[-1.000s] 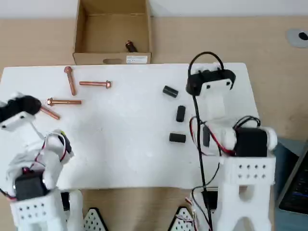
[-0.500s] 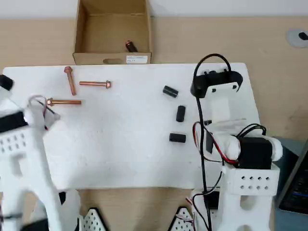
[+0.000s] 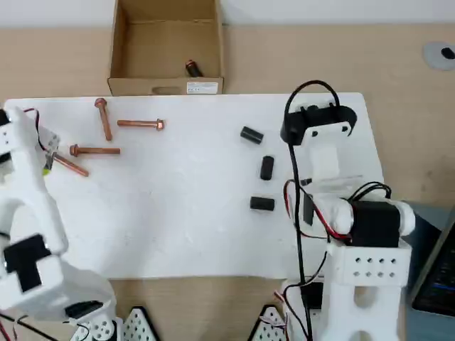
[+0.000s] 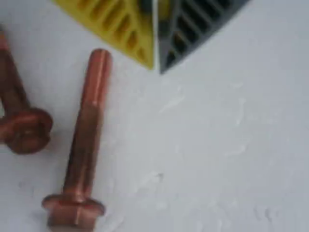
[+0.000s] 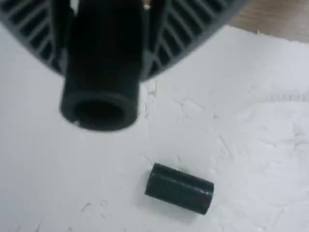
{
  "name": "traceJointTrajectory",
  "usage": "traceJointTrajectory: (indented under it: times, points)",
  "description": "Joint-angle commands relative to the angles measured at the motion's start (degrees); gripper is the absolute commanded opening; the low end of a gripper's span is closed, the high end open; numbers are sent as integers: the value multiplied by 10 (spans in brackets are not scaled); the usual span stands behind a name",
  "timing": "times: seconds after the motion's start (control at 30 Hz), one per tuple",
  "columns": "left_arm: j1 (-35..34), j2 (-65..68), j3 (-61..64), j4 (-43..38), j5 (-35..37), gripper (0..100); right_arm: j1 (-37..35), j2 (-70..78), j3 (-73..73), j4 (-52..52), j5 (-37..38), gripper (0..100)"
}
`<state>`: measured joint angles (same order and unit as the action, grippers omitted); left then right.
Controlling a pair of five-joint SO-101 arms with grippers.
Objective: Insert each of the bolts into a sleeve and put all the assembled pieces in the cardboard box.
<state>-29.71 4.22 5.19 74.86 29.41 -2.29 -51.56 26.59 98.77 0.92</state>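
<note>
Several copper bolts [image 3: 94, 150] lie at the left of the white foam sheet [image 3: 178, 220]. My left gripper [image 4: 157, 65] hovers just beside one bolt [image 4: 84, 145], its yellow and grey fingers pressed together with nothing between them. In the high view the left gripper [image 3: 47, 162] is next to the slanted bolt [image 3: 71, 165]. My right gripper [image 5: 104, 43] is shut on a black sleeve [image 5: 101, 87], held low over the foam at the right [image 3: 307, 207]. Three loose sleeves [image 3: 266, 168] lie mid-sheet. The cardboard box [image 3: 121, 50] holds one assembled piece [image 3: 193, 68].
A loose sleeve [image 5: 178, 187] lies on the foam just beyond the held one. The right arm's cables [image 3: 295, 177] hang over the sheet's right side. Bare wooden table [image 3: 298, 60] surrounds the foam and box. A laptop edge [image 3: 437, 277] sits at far right.
The left arm has swung and resettled at the sheet's left edge, its gripper now beside the slanted bolt. The right arm shifted slightly right, still holding its sleeve.
</note>
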Motion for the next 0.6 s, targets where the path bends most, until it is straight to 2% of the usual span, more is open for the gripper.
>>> traceJointTrajectory:
  times: [0.0,0.3,0.47,0.57]
  points:
    - [-4,44,-83,-1,3,6,7,-9,0,-15,-4,10]
    - [-1,179,-197,2,-4,12,7,-8,1,-15,-3,10]
    - [11,218,-209,3,-13,126,7,-8,1,-15,-3,10]
    - [13,219,-208,3,-13,133,7,-8,1,-15,-3,10]
